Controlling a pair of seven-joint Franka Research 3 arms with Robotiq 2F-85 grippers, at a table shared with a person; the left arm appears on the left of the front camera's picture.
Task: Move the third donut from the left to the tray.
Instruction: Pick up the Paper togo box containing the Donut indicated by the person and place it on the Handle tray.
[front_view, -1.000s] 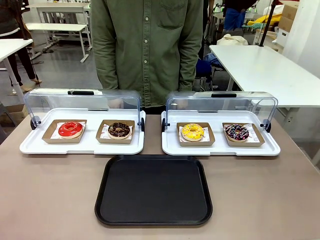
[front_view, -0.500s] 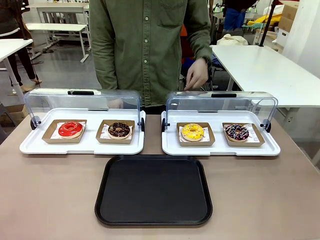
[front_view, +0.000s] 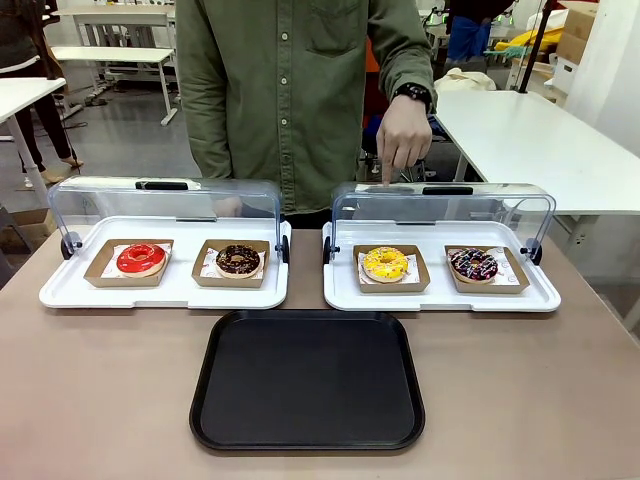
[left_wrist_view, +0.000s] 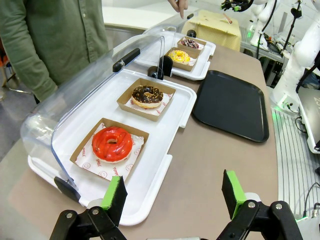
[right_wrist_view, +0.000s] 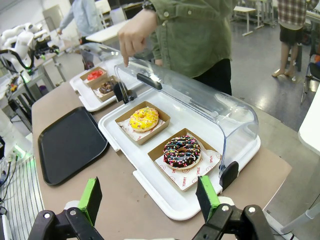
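Observation:
The third donut (front_view: 385, 263), yellow-iced on a brown cardboard liner, lies in the right white tray, also seen in the right wrist view (right_wrist_view: 144, 119) and far off in the left wrist view (left_wrist_view: 178, 55). The black tray (front_view: 308, 380) lies bare at the table's near middle (right_wrist_view: 67, 145) (left_wrist_view: 231, 105). A person's hand (front_view: 403, 135) points a finger down at the right tray's raised clear lid, above the yellow donut. My left gripper (left_wrist_view: 172, 192) is open over the table's left end. My right gripper (right_wrist_view: 148, 197) is open at the right end, nothing between the fingers.
The left white tray (front_view: 60, 292) holds a red donut (front_view: 141, 258) and a chocolate donut (front_view: 238, 259). A dark sprinkled donut (front_view: 473, 264) sits right of the yellow one. Both clear lids (front_view: 165, 205) stand raised at the back. The person stands at the far edge.
The person's hand came up from behind the table and now points down at the right tray's lid. Donuts, trays and grippers are unmoved.

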